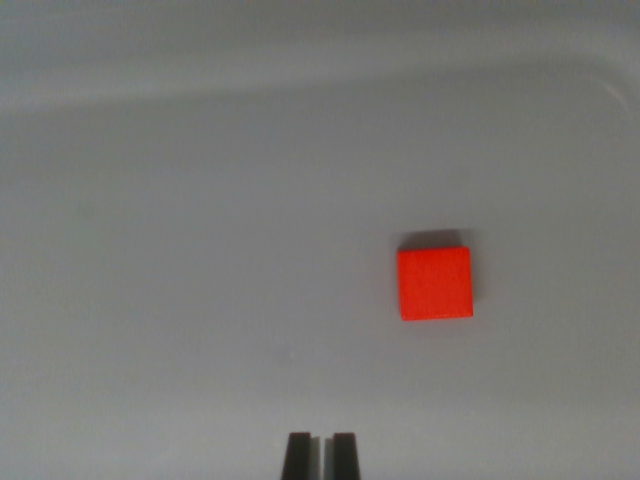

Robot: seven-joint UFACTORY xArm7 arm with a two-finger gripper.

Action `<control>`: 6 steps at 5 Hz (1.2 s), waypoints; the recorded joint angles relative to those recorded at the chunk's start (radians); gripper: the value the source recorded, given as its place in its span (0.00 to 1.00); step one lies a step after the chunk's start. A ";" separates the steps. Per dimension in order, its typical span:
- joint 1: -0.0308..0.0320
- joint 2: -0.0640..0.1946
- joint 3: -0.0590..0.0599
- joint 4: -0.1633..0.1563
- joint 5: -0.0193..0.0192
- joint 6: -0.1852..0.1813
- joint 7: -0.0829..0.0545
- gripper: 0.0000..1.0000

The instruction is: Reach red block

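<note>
Soft, dim, even light; slight overall blur; short shadow behind the red block point(435, 284).

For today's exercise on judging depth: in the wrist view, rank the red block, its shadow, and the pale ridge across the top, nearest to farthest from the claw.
1. Block, up and to the wrist view's right of the claw.
2. Shadow, just beyond the block's far edge.
3. Ridge, farthest, across the top.

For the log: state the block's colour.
Red, a bright orange-red, seen best in the wrist view: block.
</note>
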 joint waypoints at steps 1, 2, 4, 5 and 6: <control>-0.0059 0.020 -0.001 -0.020 0.0006 -0.041 -0.006 0.00; -0.0059 0.020 -0.001 -0.020 0.0006 -0.041 -0.006 0.00; -0.0123 0.043 -0.002 -0.042 0.0013 -0.085 -0.013 0.00; -0.0190 0.066 -0.003 -0.065 0.0020 -0.132 -0.020 0.00; -0.0190 0.066 -0.003 -0.065 0.0020 -0.132 -0.020 0.00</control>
